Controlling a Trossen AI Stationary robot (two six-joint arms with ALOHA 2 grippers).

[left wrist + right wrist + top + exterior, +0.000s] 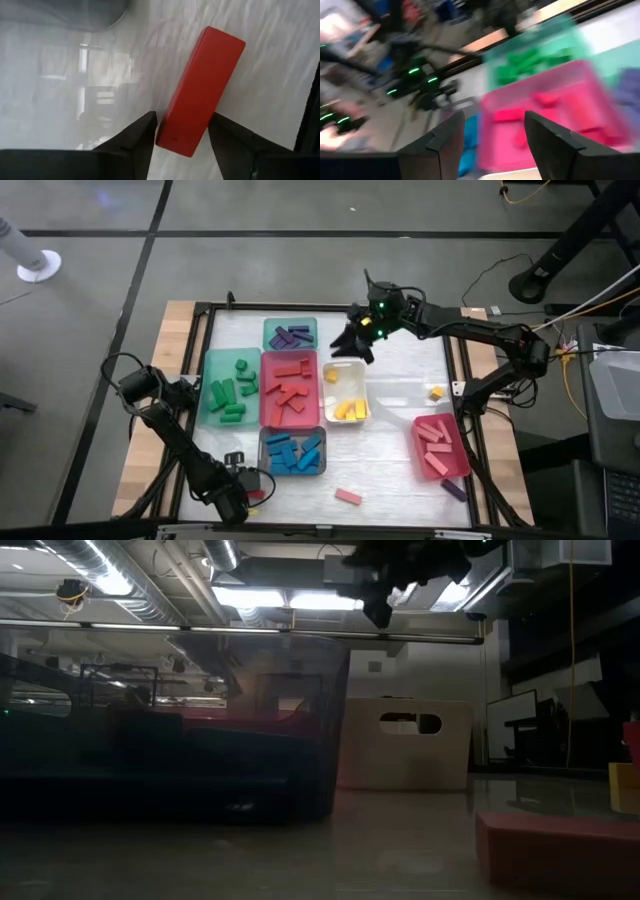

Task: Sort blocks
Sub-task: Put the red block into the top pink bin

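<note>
**Red block bracketed by the left hand; right hand empty over the trays**

A red block (201,90) is seen in the left wrist view lying flat on the white tabletop (75,75), its near end set between the 2 dark fingers (140,137) of the left hand (182,137). The fingers stand apart, 1 on each side of the block, close to its long faces; whether they already touch it cannot be told, and the block appears to rest on the surface rather than hang. The placement is judged to suit a pickup across the block's narrow width.

In the high view the left hand (250,485) sits at the lower left of the frame, just below the tray of blue blocks (293,452). The red tray (290,390), at centre, is taken to be the likely destination, since the blocks are grouped by colour: green blocks in the green tray (230,388), purple in the small tray (290,335) above, yellow in the white tray (345,392), pink in the pink tray (440,446) at the right. Loose pieces lie on the tabletop: a pink block (348,496) at lower centre, a yellow block (436,392) at the right, a purple block (455,489) by the pink tray.

The right hand (358,340) is held above the tabletop at upper centre, its fingers apart with nothing between them.

The red block itself can only partly be made out in the high view, being partly covered by the left hand. The right wrist view is smeared, so only colour patches of trays are readable. The low view is dark, and the tray walls block most of the blocks.
</note>
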